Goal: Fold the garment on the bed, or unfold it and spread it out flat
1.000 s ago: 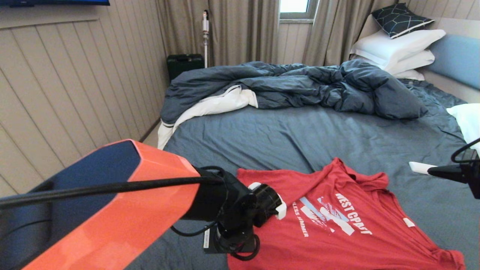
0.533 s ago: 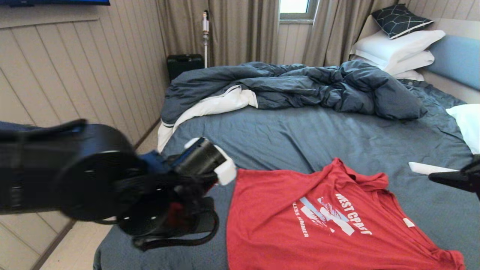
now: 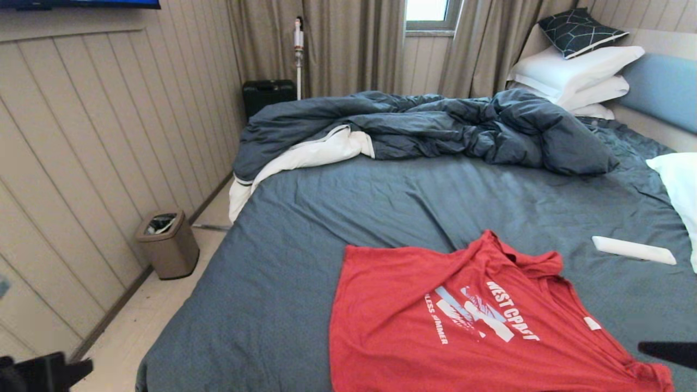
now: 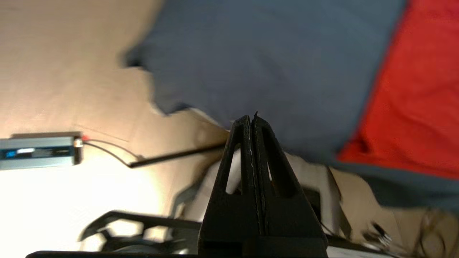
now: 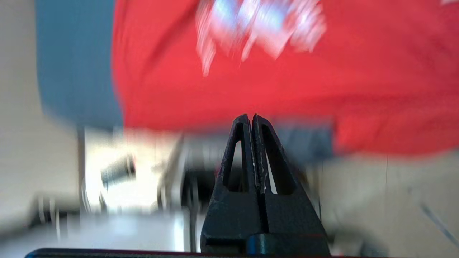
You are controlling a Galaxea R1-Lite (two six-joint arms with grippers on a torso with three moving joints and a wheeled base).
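Both pincers, left point(image 4: 252, 120) and right point(image 5: 250, 118), are pressed closed and empty, only the right one beside the red short-sleeved cotton T-shirt point(image 3: 468, 321), which lies collar toward the white pillows point(image 3: 577, 71) on the slate-blue bed point(image 3: 381, 201).

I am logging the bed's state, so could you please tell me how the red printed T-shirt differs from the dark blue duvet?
The red printed T-shirt lies mostly spread out at the near edge of the bed; the dark blue duvet is bunched in a rumpled heap at the far side. The T-shirt is thin and lettered, the duvet bulky and plain with white lining. Neither is held.
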